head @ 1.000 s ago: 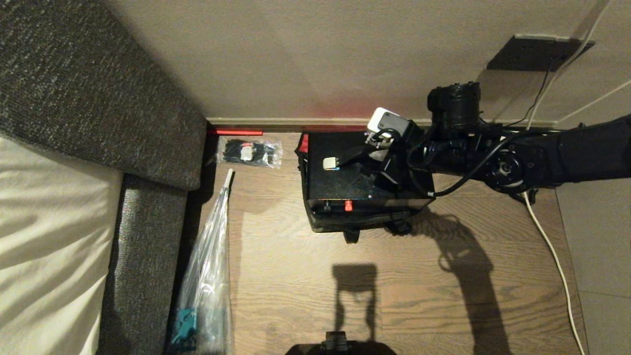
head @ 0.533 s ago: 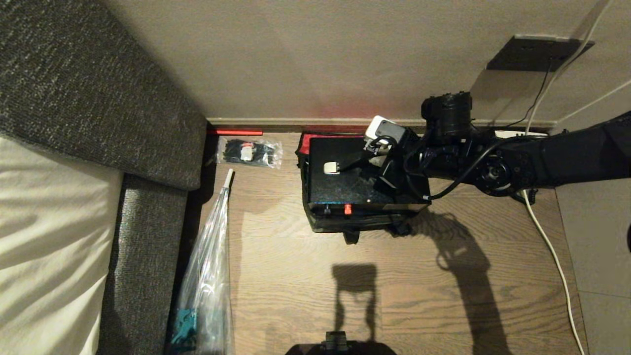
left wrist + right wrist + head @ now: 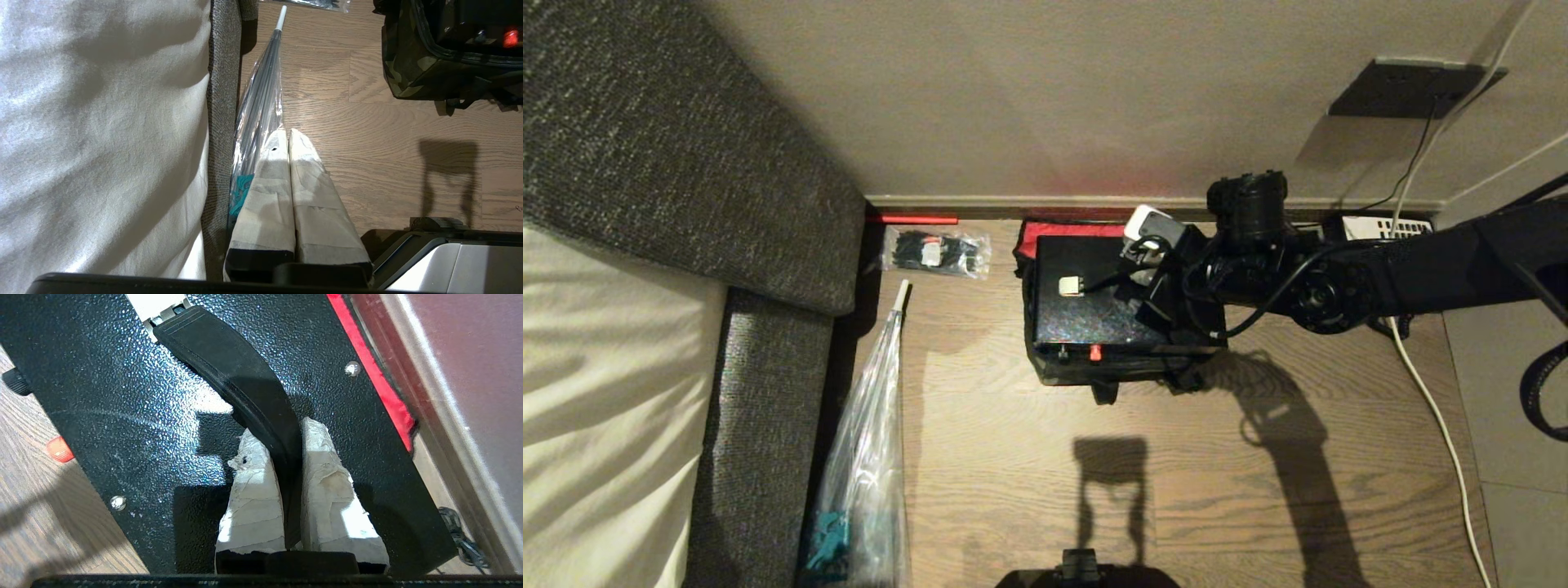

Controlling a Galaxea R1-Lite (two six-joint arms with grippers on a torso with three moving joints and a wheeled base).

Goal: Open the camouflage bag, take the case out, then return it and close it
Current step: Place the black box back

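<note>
The right pincer (image 3: 286,441) is clamped narrow on the case's black handle (image 3: 245,384), one taped finger (image 3: 253,490) on either side of the strap, which arches up off the lid from a pale bracket (image 3: 1070,287). In the head view the right arm reaches in from three o'clock, and its wrist hangs over the right half of the case (image 3: 1094,314). The case, flat, black and speckled, sits on top of the open camouflage bag (image 3: 1111,371), covering nearly all of its mouth; a small red catch (image 3: 1095,353) shows on the edge toward six o'clock, and whether the case is resting in the bag or lifted just clear of it cannot be told. A strip of the bag's red lining (image 3: 1070,229) shows at the case's twelve o'clock edge, against the skirting board. The bag stands on the wooden floor (image 3: 1013,457), above centre in the head view. At nine o'clock from it lies a clear packet of black items (image 3: 935,251), and toward eight o'clock a long clear plastic bag (image 3: 870,441) lies along the grey sofa (image 3: 760,408). The left pincer (image 3: 288,139) is parked high beside the sofa, its taped fingers pressed together on nothing.
</note>
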